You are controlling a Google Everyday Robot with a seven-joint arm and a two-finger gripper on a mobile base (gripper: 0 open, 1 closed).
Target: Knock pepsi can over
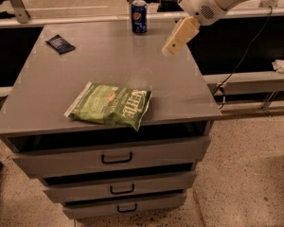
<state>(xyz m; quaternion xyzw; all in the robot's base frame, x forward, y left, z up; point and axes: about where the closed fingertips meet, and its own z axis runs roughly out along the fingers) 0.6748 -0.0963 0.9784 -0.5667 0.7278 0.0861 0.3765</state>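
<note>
The pepsi can (139,16) stands upright at the far edge of the grey table top (109,60), a small dark blue can with a silver rim and a round logo. My gripper (173,45) hangs over the table's right side, to the right of the can and a little nearer the camera, well apart from it. The white arm (213,1) reaches in from the upper right.
A green chip bag (111,105) lies flat near the table's front edge. A flat dark blue packet (60,44) lies at the far left. Drawers (116,157) are below the top. A black cable (246,51) hangs at the right.
</note>
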